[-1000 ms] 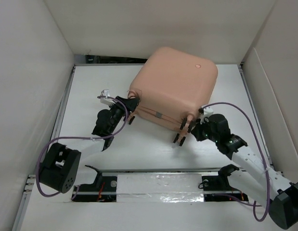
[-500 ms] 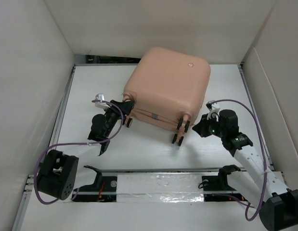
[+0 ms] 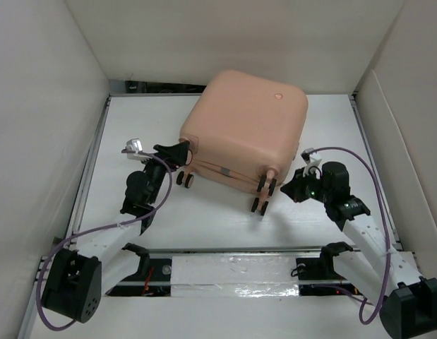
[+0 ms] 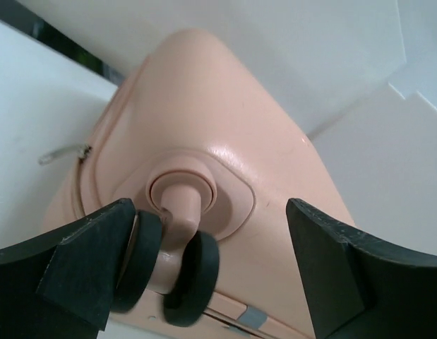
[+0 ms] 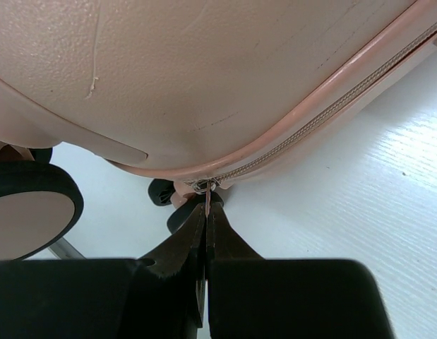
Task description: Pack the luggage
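- The right end effector (image 5: pixel 206 224) is fully closed, its 2 tips pinching the thin metal zipper pull (image 5: pixel 206 200) just under the slider. A hold that small could slip if the pull is tugged at an angle to the zipper (image 5: pixel 324 116).
- The left end effector (image 4: pixel 211 247) stands wide open and holds nothing. 1 twin wheel (image 4: pixel 193 272) sits between its fingers, close to the left finger and well apart from the right one.
- With nothing bracing the shell, I judge that a pull on the zipper would drag or spin the whole case rather than run the slider (the wheels would help it roll).
- The luggage (image 3: pixel 250 131) lies closed on the table (image 3: pixel 204 219), toward 12 o'clock in the top view. Its wheeled edge faces 6 o'clock, the right end effector is at its 4 o'clock corner and the left at 8 o'clock.
- The slider sits at a rounded corner, where a zipper tends to bind, and forcing it there could jam it.
- If the left fingers close carelessly, they could catch the wheel and tip the case.
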Controlling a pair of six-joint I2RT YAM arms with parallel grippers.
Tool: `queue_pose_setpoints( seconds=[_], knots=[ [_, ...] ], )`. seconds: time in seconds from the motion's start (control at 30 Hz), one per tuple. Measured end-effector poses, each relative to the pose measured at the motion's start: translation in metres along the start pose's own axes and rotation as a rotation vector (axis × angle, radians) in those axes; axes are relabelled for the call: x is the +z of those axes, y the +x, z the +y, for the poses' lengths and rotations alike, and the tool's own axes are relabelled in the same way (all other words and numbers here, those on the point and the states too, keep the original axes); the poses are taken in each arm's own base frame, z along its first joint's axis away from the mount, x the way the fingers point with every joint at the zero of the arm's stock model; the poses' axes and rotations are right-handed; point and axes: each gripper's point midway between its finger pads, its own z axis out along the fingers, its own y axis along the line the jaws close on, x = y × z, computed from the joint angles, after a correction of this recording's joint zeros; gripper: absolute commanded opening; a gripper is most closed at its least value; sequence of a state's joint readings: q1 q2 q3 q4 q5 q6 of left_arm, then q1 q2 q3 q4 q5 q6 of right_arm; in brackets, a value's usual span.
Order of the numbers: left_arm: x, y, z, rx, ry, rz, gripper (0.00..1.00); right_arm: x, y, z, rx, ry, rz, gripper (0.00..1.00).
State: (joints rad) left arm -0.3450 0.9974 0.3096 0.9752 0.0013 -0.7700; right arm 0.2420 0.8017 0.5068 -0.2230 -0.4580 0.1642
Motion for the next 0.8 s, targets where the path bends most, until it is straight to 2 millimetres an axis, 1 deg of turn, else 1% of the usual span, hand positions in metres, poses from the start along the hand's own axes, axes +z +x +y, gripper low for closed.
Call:
queue_pose_setpoints(
  seconds=[0.07, 0.1, 0.13, 0.17, 0.2, 0.23, 0.27, 0.3, 0.33, 0.37, 0.4, 0.43, 0.5, 0.53, 0.57, 0.67, 0.73, 0.8],
  knots=[
    [-0.004, -0.014, -0.002, 0.014, -0.016, -0.050, 0.88, 0.001, 0.000, 0.000, 0.000, -0.006, 0.002, 0.00],
    [-0.005, -0.017, -0.003, 0.017, -0.018, -0.060, 0.85, 0.002, 0.000, 0.001, 0.000, -0.008, 0.002, 0.00],
    [-0.010, -0.026, -0.011, 0.033, -0.012, -0.096, 0.82, 0.002, -0.001, 0.001, -0.001, -0.009, 0.000, 0.00],
    [-0.014, -0.029, -0.020, 0.049, 0.008, -0.111, 0.78, 0.002, -0.001, 0.001, -0.002, -0.009, -0.002, 0.00],
    [-0.017, -0.030, -0.032, 0.067, 0.036, -0.113, 0.69, 0.003, -0.002, 0.000, -0.002, -0.009, -0.003, 0.00],
    [-0.019, -0.028, -0.047, 0.092, 0.071, -0.106, 0.63, 0.004, -0.002, 0.000, -0.001, -0.008, -0.004, 0.00],
    [-0.020, -0.021, -0.064, 0.115, 0.115, -0.082, 0.57, 0.004, -0.002, -0.001, -0.001, -0.006, -0.005, 0.00],
    [-0.021, -0.011, -0.082, 0.140, 0.162, -0.046, 0.56, 0.005, -0.003, -0.002, 0.002, -0.004, -0.005, 0.00],
    [-0.022, 0.003, -0.101, 0.162, 0.205, -0.003, 0.60, 0.007, -0.004, -0.003, 0.004, -0.001, -0.007, 0.00],
    [-0.023, 0.020, -0.119, 0.189, 0.247, 0.045, 0.65, 0.009, -0.005, -0.004, 0.006, 0.004, -0.009, 0.00],
    [-0.024, 0.037, -0.134, 0.217, 0.282, 0.090, 0.72, 0.010, -0.007, -0.005, 0.008, 0.010, -0.009, 0.00],
    [-0.024, 0.055, -0.147, 0.245, 0.311, 0.145, 0.74, 0.011, -0.010, -0.008, 0.011, 0.019, -0.008, 0.00],
    [-0.016, 0.087, -0.163, 0.297, 0.350, 0.236, 0.80, 0.014, -0.015, -0.012, 0.014, 0.037, -0.005, 0.00],
    [-0.010, 0.106, -0.161, 0.325, 0.348, 0.289, 0.84, 0.015, -0.018, -0.014, 0.012, 0.048, -0.007, 0.00],
    [-0.005, 0.123, -0.155, 0.351, 0.339, 0.339, 0.85, 0.016, -0.020, -0.015, 0.012, 0.051, -0.007, 0.00],
    [-0.002, 0.173, -0.140, 0.399, 0.343, 0.508, 0.88, 0.017, -0.021, -0.017, 0.012, 0.061, -0.013, 0.00],
    [-0.004, 0.195, -0.142, 0.409, 0.370, 0.595, 0.89, 0.018, -0.022, -0.019, 0.010, 0.074, -0.021, 0.00],
    [-0.003, 0.210, -0.147, 0.410, 0.391, 0.664, 0.89, 0.019, -0.022, -0.020, 0.006, 0.077, -0.033, 0.00]
  ],
)
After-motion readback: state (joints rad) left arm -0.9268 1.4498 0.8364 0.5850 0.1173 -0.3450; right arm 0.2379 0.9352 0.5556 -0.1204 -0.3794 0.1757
